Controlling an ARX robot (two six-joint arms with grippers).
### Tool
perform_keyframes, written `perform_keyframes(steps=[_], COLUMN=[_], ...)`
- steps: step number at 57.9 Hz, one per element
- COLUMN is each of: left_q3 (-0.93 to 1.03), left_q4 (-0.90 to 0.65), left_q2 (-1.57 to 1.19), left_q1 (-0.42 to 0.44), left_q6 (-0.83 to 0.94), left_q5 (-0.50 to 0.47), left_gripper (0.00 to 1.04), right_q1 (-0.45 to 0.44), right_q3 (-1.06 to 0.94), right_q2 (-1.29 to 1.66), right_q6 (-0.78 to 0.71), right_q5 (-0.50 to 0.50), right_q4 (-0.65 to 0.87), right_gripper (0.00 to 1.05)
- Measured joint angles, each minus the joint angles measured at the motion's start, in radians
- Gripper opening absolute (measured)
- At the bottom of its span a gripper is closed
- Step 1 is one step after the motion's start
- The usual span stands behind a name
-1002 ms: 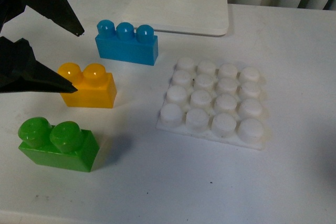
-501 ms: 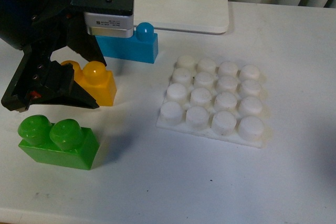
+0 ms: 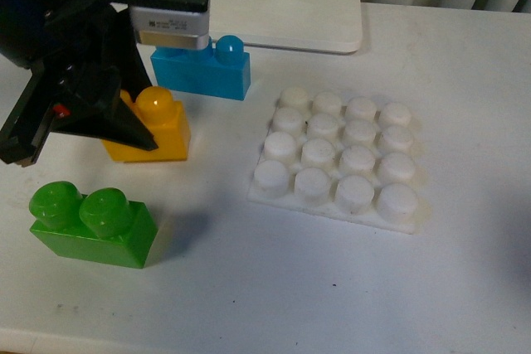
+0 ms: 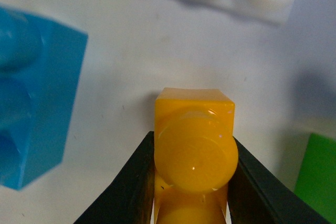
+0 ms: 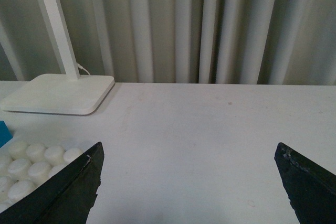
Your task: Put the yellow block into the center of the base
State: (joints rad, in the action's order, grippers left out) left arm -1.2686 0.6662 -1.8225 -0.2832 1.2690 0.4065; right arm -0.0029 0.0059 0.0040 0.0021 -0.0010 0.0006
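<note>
Green brick (image 3: 91, 225): nearest us, just on the near side of the left gripper (image 3: 141, 120), apart from it. Left gripper: we find its jaws clamped on the two flanks of the yellow block (image 3: 164, 132); whether the block is on the table (image 5: 210, 124) we cannot tell. Base (image 3: 340, 159): to that gripper's right, well apart. Blue brick (image 3: 203, 74): just beyond that gripper. Stand plate (image 3: 286, 14): farthest. Right gripper (image 5: 186, 192): we note it spread wide above the table

front: from above, angled down on worktop (image 3: 473, 72) | left wrist: very near, straight over yellow block (image 4: 195, 153) | right wrist: low, facing curtain (image 5: 210, 24) | all share base (image 3: 340, 159)
</note>
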Motion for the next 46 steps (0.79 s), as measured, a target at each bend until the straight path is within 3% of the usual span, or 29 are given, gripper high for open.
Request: perform_keyframes(steps=[10,24,46], left_q3=[-0.065,-0.152,-0.259], left_q4=[-0.010,-0.024,-0.010], left_q2=[0.003,-0.051,-0.171], left_q1=[-0.095,-0.200,-0.271], left_q6=[-0.038,-0.042,-0.036], left_q5=[0.034,0.006,-0.022], left_gripper=[0.32,0.32,0.32], right_q1=[0.000,0.000,0.000], right_q3=[0.000,0.000,0.000], right_q2=[0.000,0.000,0.000], right_q6=[0.000,0.000,0.000], right_q5=[0.000,0.000,0.000], right_q4=[0.000,0.000,0.000], right_gripper=[0.96,0.96,0.96])
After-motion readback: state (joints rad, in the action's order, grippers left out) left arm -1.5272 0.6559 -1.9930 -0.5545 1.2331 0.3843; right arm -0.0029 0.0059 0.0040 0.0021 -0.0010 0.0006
